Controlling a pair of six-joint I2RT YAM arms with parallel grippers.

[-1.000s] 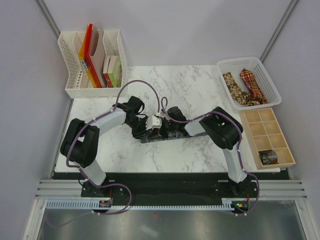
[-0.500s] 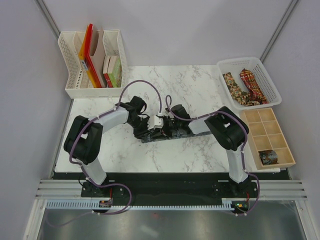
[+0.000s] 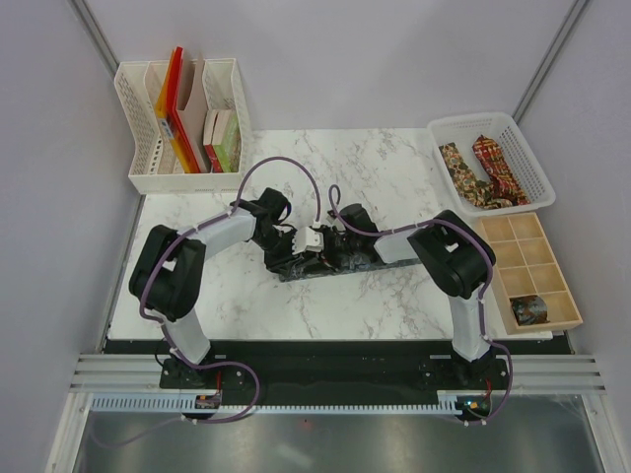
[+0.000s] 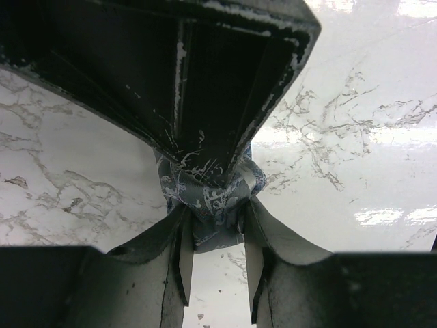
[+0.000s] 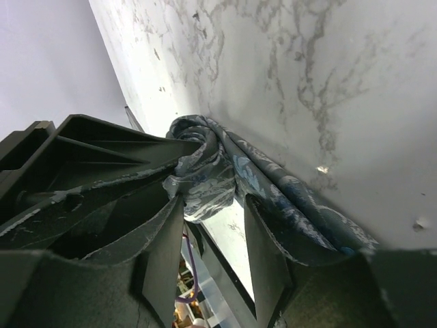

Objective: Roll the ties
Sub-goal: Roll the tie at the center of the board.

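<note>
To the far left of the left claw (image 4: 216, 215), on the bench's back left corner, a white rack (image 3: 138, 177) holds upright coloured folders (image 3: 175, 108). The left claw is at mid-bench, and its two fingers (image 4: 179, 246) are closed onto the rolled end of the grey-blue patterned tie (image 4: 208, 195), with the roll pinched between the fingertips. Directly opposite, tip to tip with the left claw, is the right claw (image 5: 214, 201). Its fingers (image 5: 265, 253) are spread with a clear gap between them. The tie sits between the fingertips, with its fabric against them. The unrolled length of the tie runs from the roll along the bench beneath the right claw, lying flat on the marble surface. Well to the right of the right claw and further from the arm bases, a white basket (image 3: 532, 187) contains a brown-gold tie (image 3: 455, 163) and a red tie (image 3: 496, 163), loosely piled together. Just nearer than the basket, a wooden tray (image 3: 564, 266) with compartments holds one dark rolled tie (image 3: 529, 309) in a compartment at its near end.
</note>
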